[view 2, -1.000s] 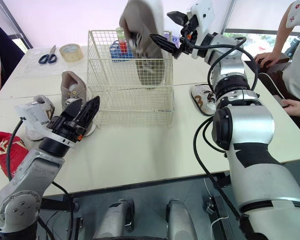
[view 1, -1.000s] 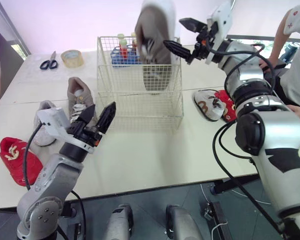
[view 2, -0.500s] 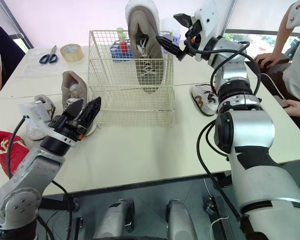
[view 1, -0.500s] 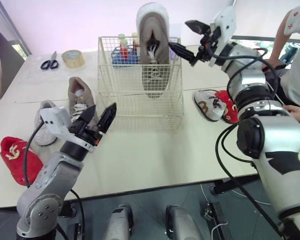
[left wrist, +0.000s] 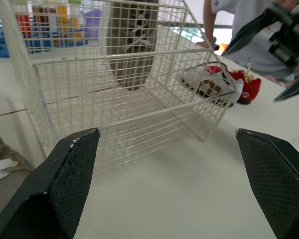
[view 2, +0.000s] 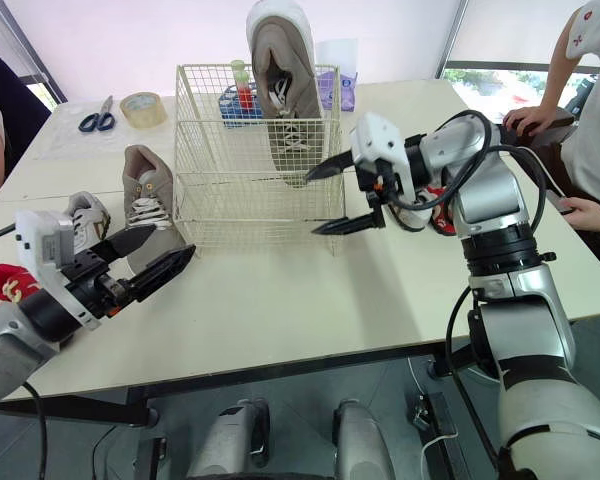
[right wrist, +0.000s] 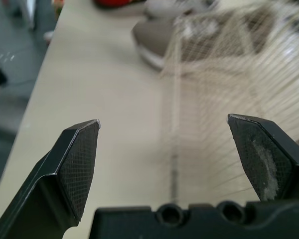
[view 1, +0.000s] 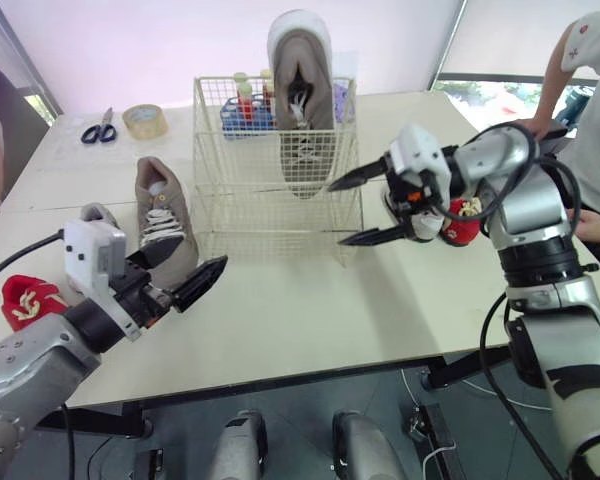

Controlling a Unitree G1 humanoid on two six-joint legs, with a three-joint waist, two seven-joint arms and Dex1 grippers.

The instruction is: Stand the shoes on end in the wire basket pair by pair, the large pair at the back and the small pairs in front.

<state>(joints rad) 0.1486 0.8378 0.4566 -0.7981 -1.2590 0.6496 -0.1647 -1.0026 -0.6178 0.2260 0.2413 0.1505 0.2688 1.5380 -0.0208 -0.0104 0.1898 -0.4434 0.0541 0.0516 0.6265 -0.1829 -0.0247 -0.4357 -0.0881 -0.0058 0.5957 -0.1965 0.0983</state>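
Progress: 1 of 6 shoes in. One big tan shoe stands on end at the back of the wire basket, toe down, heel above the rim. Its mate lies sole-down on the surface just left of the basket, so the big pair is half done. No small shoe is in, and the basket's front is bare.

Count: 2 big shoes, 4 small (2 red, 2 whitish). Left of the basket, beyond the big mate: one whitish and, further out, one red. Right of the basket: one whitish touching one red. The left whitish one is partly hidden by the arm, so it's prob. the match for the right one, not certain.

Left to do, as I judge: 5 shoes. The big mate goes beside the first at the back. Then both small pairs go in front, each w/ halves on opposite sides of the basket.

L gripper: low, in front of the basket's left corner, jaws apart, empty. R gripper: at the basket's front right corner, jaws wide apart, empty.

Also: 1 pair of scissors and 1 tape roll behind-left of the basket.
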